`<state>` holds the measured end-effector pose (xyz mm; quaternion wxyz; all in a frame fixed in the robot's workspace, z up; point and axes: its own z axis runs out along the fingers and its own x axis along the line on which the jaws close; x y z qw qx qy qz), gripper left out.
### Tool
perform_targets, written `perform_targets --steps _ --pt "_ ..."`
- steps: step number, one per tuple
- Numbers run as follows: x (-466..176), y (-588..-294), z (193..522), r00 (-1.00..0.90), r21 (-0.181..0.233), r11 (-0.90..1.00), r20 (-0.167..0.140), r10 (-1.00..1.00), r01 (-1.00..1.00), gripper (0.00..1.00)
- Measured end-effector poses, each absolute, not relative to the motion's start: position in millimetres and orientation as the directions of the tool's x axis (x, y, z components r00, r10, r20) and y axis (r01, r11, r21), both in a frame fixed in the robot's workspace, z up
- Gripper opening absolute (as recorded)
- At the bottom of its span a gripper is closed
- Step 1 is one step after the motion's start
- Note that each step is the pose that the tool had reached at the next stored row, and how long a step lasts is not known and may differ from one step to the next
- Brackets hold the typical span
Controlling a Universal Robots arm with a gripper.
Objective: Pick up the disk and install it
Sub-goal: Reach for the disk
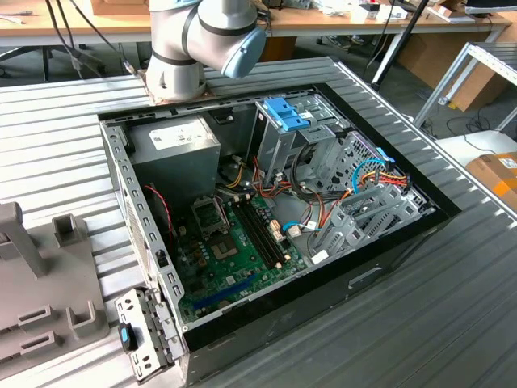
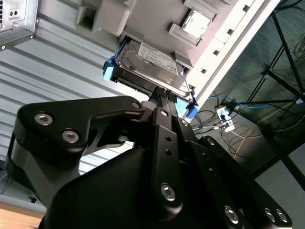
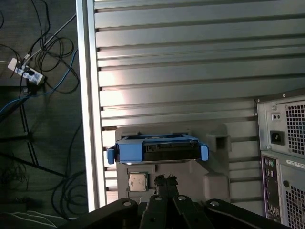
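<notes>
Pick-up step judged in hand, approach only: disk (image 3: 157, 149) is seated in grey holder (image 3: 214, 176) beside PC case (image 3: 281, 157), claw (image 3: 165, 178) is poised near it, nearly closed, empty; wider opening judged req'd for grasp.

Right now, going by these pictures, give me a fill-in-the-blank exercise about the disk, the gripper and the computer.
1. The disk sits in a plastic frame coloured ____.
2. It rests on a grey holder that lies on the ribbed metal ____.
3. The gripper is nearest to the ____.
4. In the exterior view, the computer case lies with its side ____, showing a green circuit board.

Missing words: blue; table; disk; open.
</notes>
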<state>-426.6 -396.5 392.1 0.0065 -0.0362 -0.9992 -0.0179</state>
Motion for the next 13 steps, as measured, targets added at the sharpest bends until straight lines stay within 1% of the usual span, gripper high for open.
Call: perform_targets --steps 13 --pt "-431.3 -396.5 392.1 -0.997 0.035 0.997 0.014 0.072 0.073 0.11"
